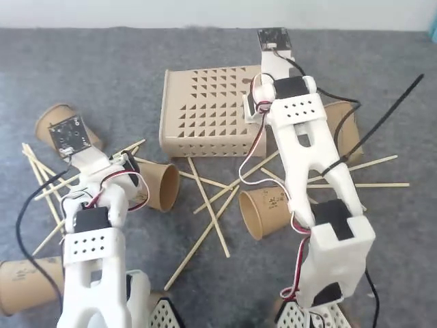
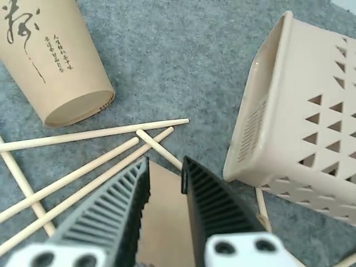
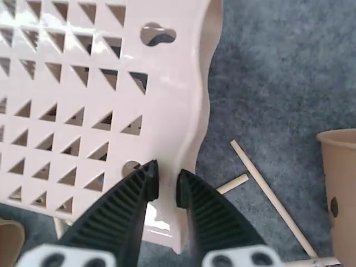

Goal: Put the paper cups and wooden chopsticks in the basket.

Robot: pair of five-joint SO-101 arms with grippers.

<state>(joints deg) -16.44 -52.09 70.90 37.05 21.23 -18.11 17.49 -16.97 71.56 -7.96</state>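
The beige perforated basket (image 1: 205, 113) lies tipped over at the back of the mat, a triangle-holed wall facing up. My right gripper (image 1: 254, 109) (image 3: 166, 177) is shut on the basket (image 3: 83, 83) at its right-hand edge. My left gripper (image 1: 140, 183) (image 2: 165, 167) is part open near a paper cup (image 1: 160, 184) (image 2: 164, 222) lying on its side left of centre. Another cup (image 2: 55, 61) lies just beyond it. More cups lie at the centre (image 1: 270, 208), the near left (image 1: 27, 283) and behind the right arm (image 1: 345, 130). Several wooden chopsticks (image 1: 208, 205) (image 2: 94, 133) are scattered in between.
Everything rests on a grey carpet mat (image 1: 136, 61). A black cable (image 1: 382, 116) runs across the right side above the chopsticks there. One cup (image 3: 339, 183) and a chopstick (image 3: 267, 192) lie close to the basket's gripped edge.
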